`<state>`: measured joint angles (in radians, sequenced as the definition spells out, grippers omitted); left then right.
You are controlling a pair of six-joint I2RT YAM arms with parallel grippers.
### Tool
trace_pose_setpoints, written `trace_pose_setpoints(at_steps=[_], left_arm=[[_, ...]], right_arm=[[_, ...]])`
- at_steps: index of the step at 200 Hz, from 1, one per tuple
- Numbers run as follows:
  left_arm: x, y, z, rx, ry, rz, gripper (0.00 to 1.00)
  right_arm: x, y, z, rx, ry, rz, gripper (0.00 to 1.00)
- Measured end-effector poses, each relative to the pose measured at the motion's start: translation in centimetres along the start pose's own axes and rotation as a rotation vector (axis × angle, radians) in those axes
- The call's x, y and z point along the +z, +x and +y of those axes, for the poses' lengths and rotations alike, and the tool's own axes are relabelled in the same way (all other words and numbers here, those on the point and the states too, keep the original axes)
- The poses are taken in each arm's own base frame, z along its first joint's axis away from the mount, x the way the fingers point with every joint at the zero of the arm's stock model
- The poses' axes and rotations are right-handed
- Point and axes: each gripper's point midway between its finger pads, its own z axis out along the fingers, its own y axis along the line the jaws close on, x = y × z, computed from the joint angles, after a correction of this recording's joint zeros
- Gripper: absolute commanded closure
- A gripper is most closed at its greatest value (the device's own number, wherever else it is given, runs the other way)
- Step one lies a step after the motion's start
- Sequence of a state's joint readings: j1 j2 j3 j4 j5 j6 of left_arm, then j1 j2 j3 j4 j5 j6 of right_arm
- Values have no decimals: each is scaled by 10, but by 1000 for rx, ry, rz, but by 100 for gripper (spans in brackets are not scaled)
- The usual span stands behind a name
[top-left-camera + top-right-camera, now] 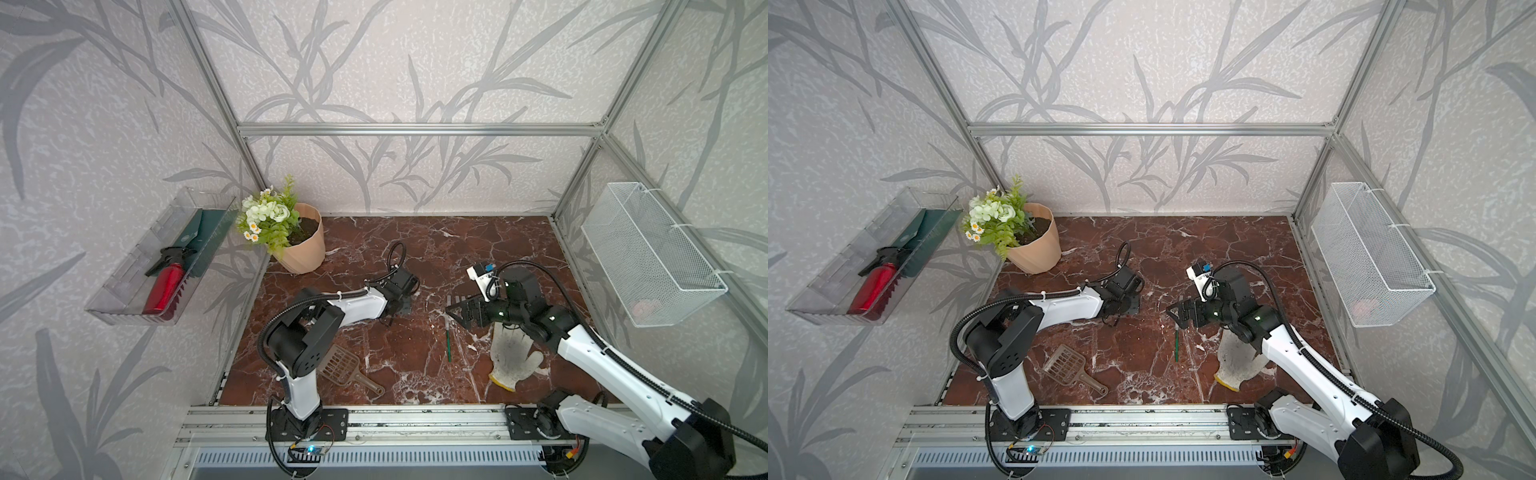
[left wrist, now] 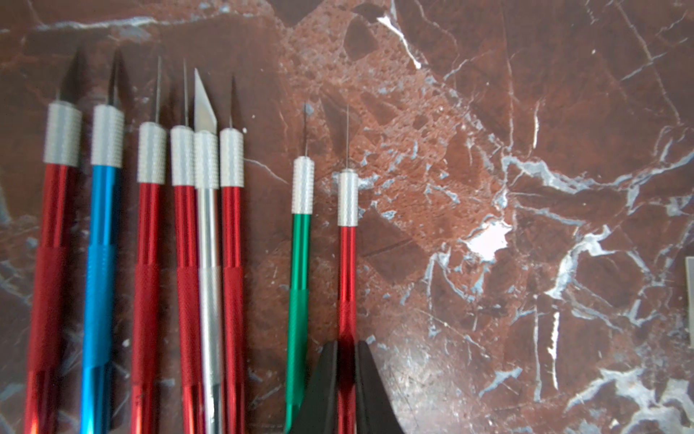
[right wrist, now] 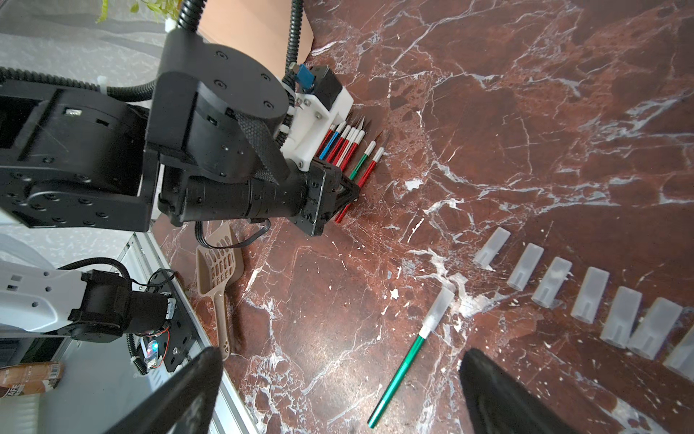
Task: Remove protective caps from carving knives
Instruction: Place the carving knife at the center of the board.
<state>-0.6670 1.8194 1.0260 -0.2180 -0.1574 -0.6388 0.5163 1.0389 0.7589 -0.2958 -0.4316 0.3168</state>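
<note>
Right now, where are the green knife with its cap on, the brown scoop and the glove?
green knife (image 3: 403,370), right wrist view, on its green handle.
brown scoop (image 1: 338,365), in a top view, on its slotted blade.
glove (image 1: 513,353), in a top view, on its dirty palm.

A lab test cell staged as a gardening corner: aluminium frame (image 1: 415,129), leaf-print wall panels (image 1: 374,62), marble-patterned desk (image 1: 457,249), potted flowers (image 1: 291,237), rail-mounted robot arms (image 1: 602,357).

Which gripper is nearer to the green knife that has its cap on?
Right. The right gripper hangs open just over the capped green knife; the left gripper is farther off, closed on a red knife in the uncapped row.
</note>
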Motion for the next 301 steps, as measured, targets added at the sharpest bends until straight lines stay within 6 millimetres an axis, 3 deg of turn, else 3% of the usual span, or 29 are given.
trace_pose_setpoints(at_steps=[38,147,221,249,301], left_arm=[[0,0,1,2,-4,2,80],[-1,3,2,7,-11,13,79],[-33,-2,-9,14,-1,-40,79],[-51,9,-24,1,37,-49,79],[-72,52,-62,-2,114,-18,78]], right_arm=[[0,0,0,2,0,0,1],[0,1,-1,3,2,3,1],[0,8,-3,13,9,16,1],[-5,10,-1,12,9,17,1],[-26,24,-4,31,61,38,1]])
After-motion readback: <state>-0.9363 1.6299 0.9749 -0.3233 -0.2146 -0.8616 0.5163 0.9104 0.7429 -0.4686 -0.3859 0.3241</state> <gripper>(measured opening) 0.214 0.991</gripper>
